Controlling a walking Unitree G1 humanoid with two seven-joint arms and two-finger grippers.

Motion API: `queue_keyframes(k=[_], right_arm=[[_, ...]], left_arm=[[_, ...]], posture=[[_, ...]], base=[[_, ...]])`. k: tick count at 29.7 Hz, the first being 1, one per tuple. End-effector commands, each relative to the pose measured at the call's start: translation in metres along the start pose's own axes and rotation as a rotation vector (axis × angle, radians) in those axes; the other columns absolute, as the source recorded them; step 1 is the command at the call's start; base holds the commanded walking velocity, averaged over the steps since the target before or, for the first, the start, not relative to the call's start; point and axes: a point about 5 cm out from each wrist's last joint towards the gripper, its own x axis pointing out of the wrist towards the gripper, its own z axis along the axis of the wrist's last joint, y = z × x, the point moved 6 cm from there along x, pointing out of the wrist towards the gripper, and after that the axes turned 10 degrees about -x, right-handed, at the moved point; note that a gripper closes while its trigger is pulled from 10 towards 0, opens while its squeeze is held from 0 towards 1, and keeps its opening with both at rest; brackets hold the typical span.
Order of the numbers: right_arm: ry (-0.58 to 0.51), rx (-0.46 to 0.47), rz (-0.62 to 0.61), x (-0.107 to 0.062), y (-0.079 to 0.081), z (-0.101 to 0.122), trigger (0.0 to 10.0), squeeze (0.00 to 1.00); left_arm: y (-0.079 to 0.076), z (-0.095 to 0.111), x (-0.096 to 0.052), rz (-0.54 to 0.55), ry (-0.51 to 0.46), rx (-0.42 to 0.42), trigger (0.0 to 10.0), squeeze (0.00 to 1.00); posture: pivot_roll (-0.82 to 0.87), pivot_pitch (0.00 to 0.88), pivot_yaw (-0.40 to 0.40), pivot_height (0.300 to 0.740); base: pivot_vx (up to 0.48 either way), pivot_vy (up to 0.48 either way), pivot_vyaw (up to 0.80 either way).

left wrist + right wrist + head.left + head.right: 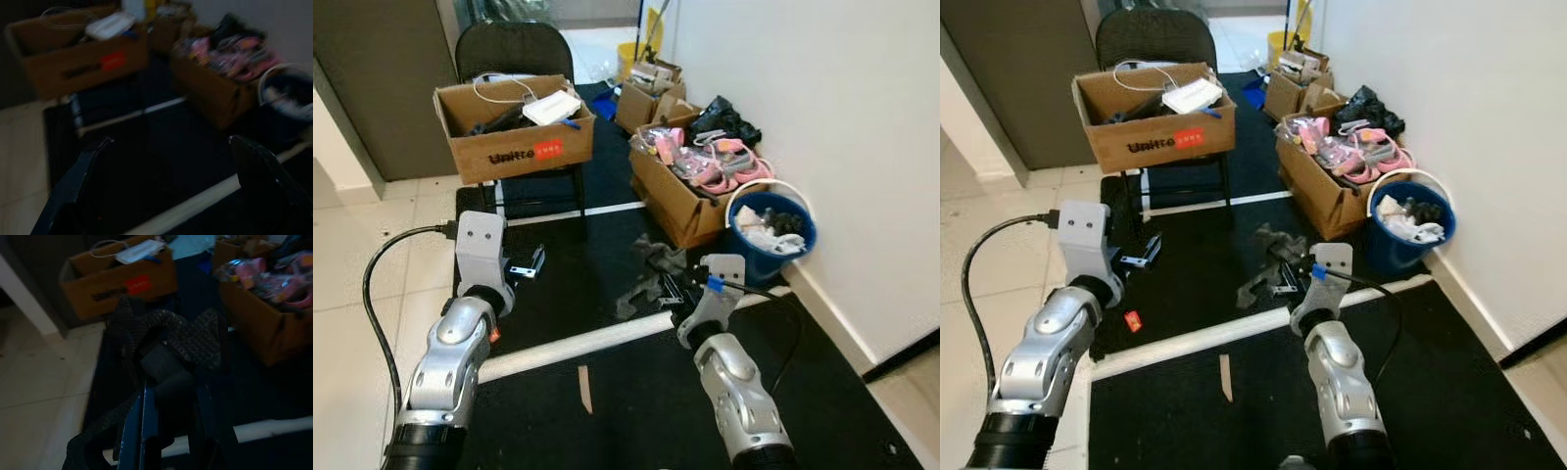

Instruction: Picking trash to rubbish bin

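Right gripper [674,291] is clamped on the grey rag [651,274], held up off the black mat [636,382]; the rag's long axis runs from the fingers away toward the cardboard boxes, its loose end drooping to the robot's left. The blue bin [773,235] sits near, ahead to the right, against the wall [822,117], a box [680,201] just beside it. Left gripper [166,186] hovers spread wide, empty, over open mat before the chair [514,54].

both arms raised forward; left gripper [166,191] fingers spread, right gripper [161,396] clamped
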Motion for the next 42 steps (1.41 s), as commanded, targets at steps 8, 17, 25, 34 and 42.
queue_keyframes(k=[8,17,25,34,42], right_arm=[[0.013,0.004,0.013,0.0003,0.0063,-0.0038,10.0,0.00],[0.012,0.004,0.020,0.0029,0.0062,-0.0033,10.0,0.00],[0.015,0.003,0.018,0.0011,0.0054,-0.0046,10.0,0.00],[0.013,0.004,0.022,0.0001,0.0062,-0.0040,10.0,0.00],[0.009,-0.013,0.033,0.0002,0.0083,-0.0031,10.0,0.00]], left_arm=[[0.0089,-0.0090,-0.0053,0.023,0.031,0.001,10.0,0.00],[0.0097,-0.0080,-0.0054,0.028,0.030,0.003,10.0,0.00],[0.0076,-0.0099,-0.0056,0.022,0.036,-0.001,10.0,0.00],[0.0057,-0.0107,-0.0055,0.016,0.039,-0.002,10.0,0.00],[0.0053,-0.0105,-0.0056,0.015,0.039,-0.003,10.0,0.00]], posture=[[0.01,0.131,-0.001,0.740],[0.01,0.141,-0.001,0.740],[0.00,0.144,0.004,0.740],[0.00,0.146,0.005,0.740],[0.01,0.147,0.002,0.740]], base=[[0.318,0.000,0.00],[0.320,0.000,0.00],[0.322,0.000,0.00],[0.322,0.000,0.00],[0.322,0.000,0.00]])
